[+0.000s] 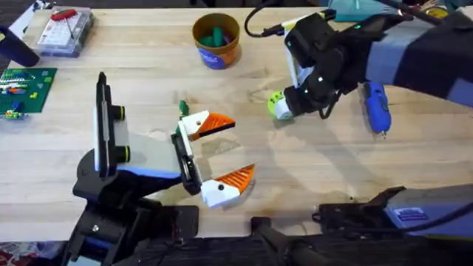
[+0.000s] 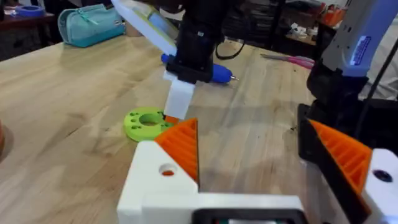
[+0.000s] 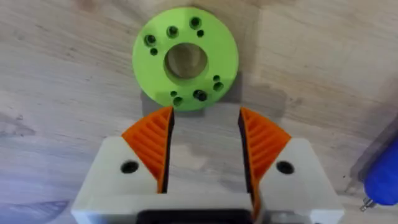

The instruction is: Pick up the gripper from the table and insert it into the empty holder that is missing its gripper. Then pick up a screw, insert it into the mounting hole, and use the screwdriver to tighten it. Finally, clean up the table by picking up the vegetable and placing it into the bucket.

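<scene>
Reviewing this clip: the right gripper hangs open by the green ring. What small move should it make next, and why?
Probably ease the right gripper forward and down so its open fingers straddle the small black screw in the green ring, then close. The ring lies flat on the table just beyond the orange pads, untouched, with the blue screwdriver lying apart at the side.

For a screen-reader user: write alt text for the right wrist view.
The right gripper, its white jaws with orange ribbed pads open, hovers just short of a flat green ring lying on the wooden table. The ring has a large centre hole and small holes around it. The blue screwdriver lies at the edge.
</scene>
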Controlling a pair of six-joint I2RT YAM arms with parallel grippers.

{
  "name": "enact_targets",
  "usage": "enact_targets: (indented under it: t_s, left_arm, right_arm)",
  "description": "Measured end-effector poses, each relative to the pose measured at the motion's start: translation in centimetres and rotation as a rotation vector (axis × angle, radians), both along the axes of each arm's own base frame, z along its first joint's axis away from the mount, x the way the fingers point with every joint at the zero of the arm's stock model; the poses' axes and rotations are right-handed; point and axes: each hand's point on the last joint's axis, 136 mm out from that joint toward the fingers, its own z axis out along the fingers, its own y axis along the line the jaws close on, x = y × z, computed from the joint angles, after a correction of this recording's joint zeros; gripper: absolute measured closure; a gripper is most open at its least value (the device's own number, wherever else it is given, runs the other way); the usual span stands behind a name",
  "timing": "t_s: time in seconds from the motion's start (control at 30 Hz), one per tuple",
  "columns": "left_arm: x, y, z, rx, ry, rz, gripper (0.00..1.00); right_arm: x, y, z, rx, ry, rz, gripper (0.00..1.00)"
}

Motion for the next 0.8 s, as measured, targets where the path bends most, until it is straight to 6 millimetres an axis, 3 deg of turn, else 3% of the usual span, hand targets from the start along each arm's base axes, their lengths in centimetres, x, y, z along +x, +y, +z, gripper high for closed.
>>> enact_targets:
  t_s: [0.8]
  left_arm:
    - [0.0, 0.0, 0.0, 0.000, 0.000, 0.000, 0.010]
  right_arm:
    - [1.6, 0.3, -1.0, 0.017, -0.025, -0.015, 0.402]
